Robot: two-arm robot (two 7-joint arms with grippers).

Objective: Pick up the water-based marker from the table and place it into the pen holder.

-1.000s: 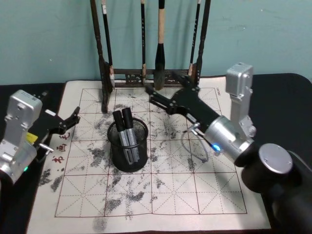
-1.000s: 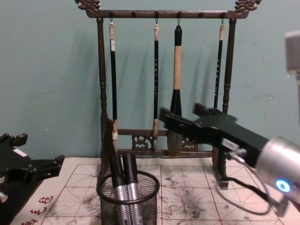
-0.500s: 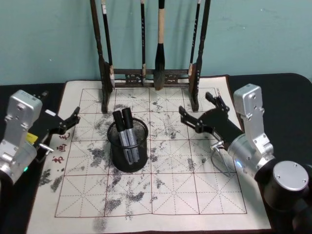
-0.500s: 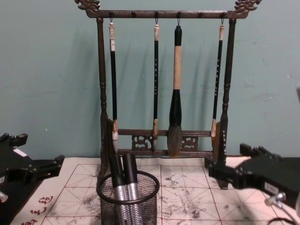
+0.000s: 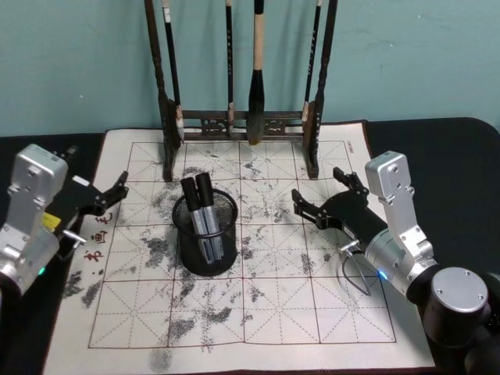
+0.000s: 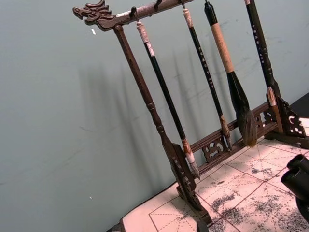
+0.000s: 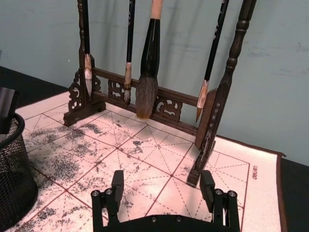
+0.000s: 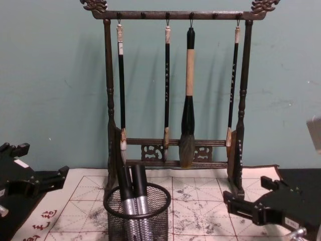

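Note:
The black wire-mesh pen holder (image 5: 206,248) (image 8: 150,221) (image 7: 10,186) stands left of centre on the mat. Two water-based markers (image 5: 201,208) (image 8: 134,192) with black caps and silver barrels stand upright inside it, and their caps (image 6: 298,177) show in the left wrist view. My right gripper (image 5: 319,189) (image 8: 246,193) (image 7: 162,186) hovers low over the mat to the right of the holder, open and empty, and points toward the brush rack. My left gripper (image 5: 108,197) (image 8: 44,178) rests at the mat's left edge, open and empty.
A tall dark wooden brush rack (image 5: 244,123) (image 8: 175,150) with several hanging brushes stands at the back of the mat. The ink-stained grid mat (image 5: 273,305) covers a black table. A loose cable loop (image 5: 353,275) hangs under my right wrist.
My right arm has drawn back from near the rack and holder to the right side of the mat and dropped lower, open throughout. The left arm and the markers have not moved.

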